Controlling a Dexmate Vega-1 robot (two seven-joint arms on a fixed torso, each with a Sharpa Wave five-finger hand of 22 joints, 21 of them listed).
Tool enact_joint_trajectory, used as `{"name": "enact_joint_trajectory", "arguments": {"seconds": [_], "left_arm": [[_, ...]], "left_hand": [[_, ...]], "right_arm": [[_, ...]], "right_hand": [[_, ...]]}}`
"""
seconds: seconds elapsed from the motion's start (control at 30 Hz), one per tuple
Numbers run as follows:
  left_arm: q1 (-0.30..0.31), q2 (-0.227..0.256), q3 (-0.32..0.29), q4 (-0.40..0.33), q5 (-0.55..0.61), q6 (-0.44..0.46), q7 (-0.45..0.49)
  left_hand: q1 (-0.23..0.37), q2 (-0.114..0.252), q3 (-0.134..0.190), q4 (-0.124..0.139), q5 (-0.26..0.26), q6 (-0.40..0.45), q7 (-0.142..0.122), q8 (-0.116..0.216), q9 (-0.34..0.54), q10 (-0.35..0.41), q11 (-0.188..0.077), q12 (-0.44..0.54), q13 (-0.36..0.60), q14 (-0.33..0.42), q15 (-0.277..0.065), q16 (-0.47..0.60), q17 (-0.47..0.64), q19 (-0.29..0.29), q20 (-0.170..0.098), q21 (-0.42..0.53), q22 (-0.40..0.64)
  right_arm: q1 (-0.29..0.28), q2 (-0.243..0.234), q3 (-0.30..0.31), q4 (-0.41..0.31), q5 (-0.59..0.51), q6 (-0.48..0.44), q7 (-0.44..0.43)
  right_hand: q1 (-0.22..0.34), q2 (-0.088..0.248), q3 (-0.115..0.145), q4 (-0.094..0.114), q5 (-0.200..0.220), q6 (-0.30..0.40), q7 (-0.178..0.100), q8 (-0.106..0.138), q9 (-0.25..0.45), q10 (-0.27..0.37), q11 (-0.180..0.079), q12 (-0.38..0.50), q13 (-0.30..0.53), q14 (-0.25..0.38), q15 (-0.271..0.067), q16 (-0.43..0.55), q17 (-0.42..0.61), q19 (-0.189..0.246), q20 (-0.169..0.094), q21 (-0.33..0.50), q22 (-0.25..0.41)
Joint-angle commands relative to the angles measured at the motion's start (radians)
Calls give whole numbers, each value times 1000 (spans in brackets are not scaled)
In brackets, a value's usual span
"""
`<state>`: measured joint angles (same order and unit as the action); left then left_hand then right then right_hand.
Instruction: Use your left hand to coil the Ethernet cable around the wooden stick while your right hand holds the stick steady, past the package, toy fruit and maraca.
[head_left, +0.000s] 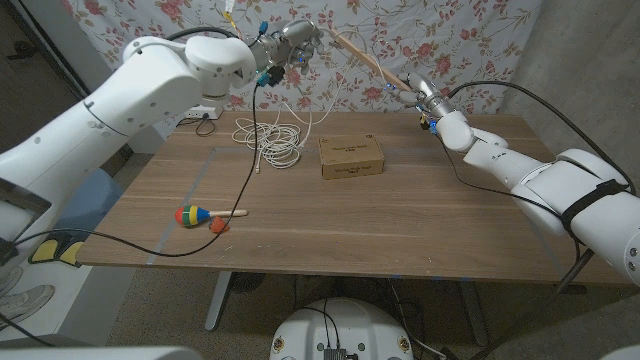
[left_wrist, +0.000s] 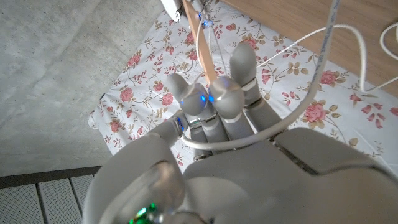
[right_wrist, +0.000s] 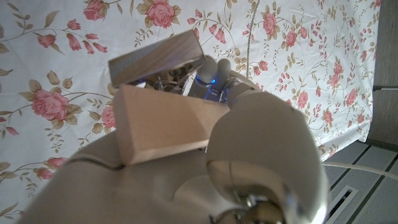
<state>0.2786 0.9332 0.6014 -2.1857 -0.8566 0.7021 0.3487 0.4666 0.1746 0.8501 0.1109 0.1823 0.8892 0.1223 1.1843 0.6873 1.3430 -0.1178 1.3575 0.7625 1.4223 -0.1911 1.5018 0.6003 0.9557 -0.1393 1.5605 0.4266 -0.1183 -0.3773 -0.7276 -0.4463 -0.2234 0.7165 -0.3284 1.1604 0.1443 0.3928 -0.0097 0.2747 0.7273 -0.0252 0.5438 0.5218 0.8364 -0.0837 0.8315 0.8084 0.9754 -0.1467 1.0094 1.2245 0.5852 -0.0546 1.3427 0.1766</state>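
While a striped maraca (head_left: 193, 215) and a small red toy fruit (head_left: 219, 228) lie near the wooden table's (head_left: 400, 230) front left, the left hand (head_left: 290, 38) hangs high above the back edge, fingers closed around the white Ethernet cable (head_left: 275, 140); most of the cable lies coiled beside a brown package (head_left: 351, 155). To the right, the right hand (head_left: 425, 100) grips the wooden stick (head_left: 370, 58), whose lower end sticks out of that grasp.
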Motion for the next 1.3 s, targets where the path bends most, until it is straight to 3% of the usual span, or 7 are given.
{"name": "enact_joint_trajectory", "arguments": {"seconds": [0.03, 0.17, 0.53, 0.83, 1.13, 1.3], "left_arm": [[57, 61, 2, 99, -18, -85, -97], [48, 73, 11, 144, -3, -131, -166], [23, 113, -9, 201, -19, -152, -251], [-93, 138, 18, 250, 18, -27, -329], [-169, 125, 49, 310, 71, 38, -369], [-191, 118, 59, 336, 81, 59, -392]], "left_hand": [[15, -4, 5, -2, -5, -4, 49, 8, -1, 13, -12, 6, 8, 2, -3, 10, 4, 2, -6, 2, 1], [19, -5, 5, -6, -6, -11, 50, 9, 2, 8, -8, 8, 14, -5, -3, 6, -2, -8, -2, 3, 3], [24, -7, -1, -7, -6, -5, 45, 10, -5, 9, -7, 11, 19, 1, -1, 4, -11, -5, -5, 1, -5], [43, -10, -3, -29, -10, 13, 40, 2, -38, 4, -2, 28, 49, 2, -2, 13, -9, -11, -4, 6, 3], [63, -16, -18, -56, -12, 30, 41, -16, -75, 0, 2, 34, 66, -2, -3, 17, -8, -18, -4, 7, 7], [69, -16, -23, -61, -12, 28, 43, -18, -76, -5, 5, 37, 76, -2, -3, 19, -6, -23, -2, 7, 10]], "right_arm": [[-7, 32, 135, 55, 282, 59, 275], [-14, 54, 237, 63, 416, 62, 487], [-12, 81, 442, 71, 567, 17, 879], [-23, 90, 531, 50, 590, 67, 1095], [-22, 94, 589, 13, 643, 15, 1351], [-57, 87, 609, -78, 668, 1, 1437]], "right_hand": [[11, 14, 3, -5, 9, 19, -7, 3, 2, 6, 0, 2, 6, 7, -70, 7, 2, 8, -104, 6, 4], [11, 14, 3, -5, 9, 19, -5, 3, 1, 3, 2, 1, 5, 7, -70, 7, 2, 7, -105, 6, 3], [12, 14, 3, -6, 8, 18, -4, 1, 2, -3, 6, 1, 10, 1, -69, 6, 2, -2, -103, 3, 3], [14, 13, 4, -8, 8, 21, -3, 0, 1, -2, 11, -1, 6, -10, -68, 1, 1, -12, -105, 0, 3], [18, 9, 3, -14, 6, 29, -7, 0, 0, 0, 15, -3, 1, -20, -68, -4, 0, -29, -106, -5, 3], [20, 7, 2, -15, 6, 39, -19, 1, -2, 1, 17, -3, -2, -26, -69, -8, -1, -35, -109, -8, 2]]}}
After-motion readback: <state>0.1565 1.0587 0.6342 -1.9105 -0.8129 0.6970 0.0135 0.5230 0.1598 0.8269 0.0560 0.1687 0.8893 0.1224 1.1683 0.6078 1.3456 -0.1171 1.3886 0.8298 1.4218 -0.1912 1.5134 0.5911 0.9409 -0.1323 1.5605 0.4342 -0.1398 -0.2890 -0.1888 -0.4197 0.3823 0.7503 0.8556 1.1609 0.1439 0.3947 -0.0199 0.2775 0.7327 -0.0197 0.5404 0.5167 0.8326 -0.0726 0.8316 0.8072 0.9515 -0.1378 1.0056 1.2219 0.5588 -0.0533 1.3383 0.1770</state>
